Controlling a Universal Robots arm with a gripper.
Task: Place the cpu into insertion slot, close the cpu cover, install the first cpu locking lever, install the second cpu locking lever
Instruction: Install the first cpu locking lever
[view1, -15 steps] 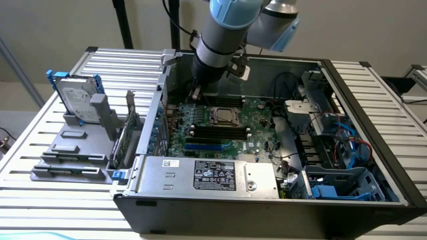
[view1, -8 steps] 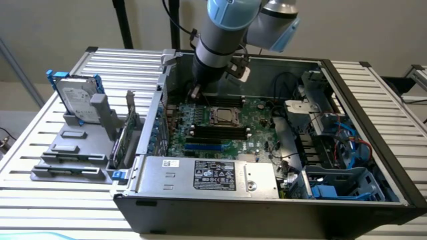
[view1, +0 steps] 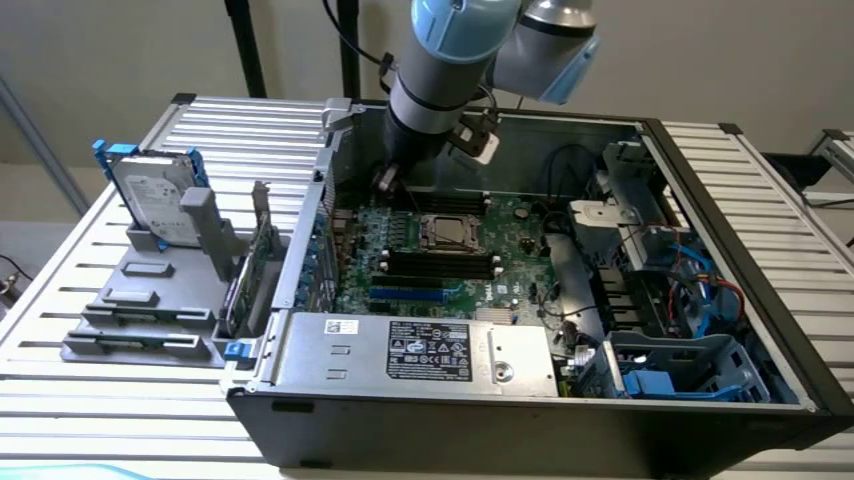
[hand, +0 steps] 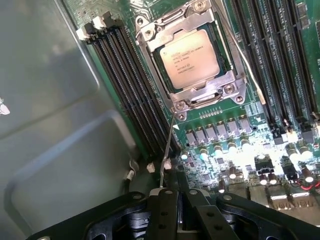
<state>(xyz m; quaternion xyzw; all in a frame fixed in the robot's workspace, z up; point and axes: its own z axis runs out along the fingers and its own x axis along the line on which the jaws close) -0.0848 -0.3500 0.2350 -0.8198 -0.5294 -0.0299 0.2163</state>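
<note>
The cpu has a pale, satin metal face; the cpu cover is shiny bare metal. The memory slots are matt black plastic, the tabletop ribbed grey metal.

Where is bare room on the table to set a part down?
Bare slats lie on the table in front of the grey rack, and beyond the computer case on the exterior view's right. Inside, circuit board and cables crowd.

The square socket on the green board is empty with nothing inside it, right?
Not empty. The wrist view shows the cpu sitting inside that square socket on the green board.
</note>
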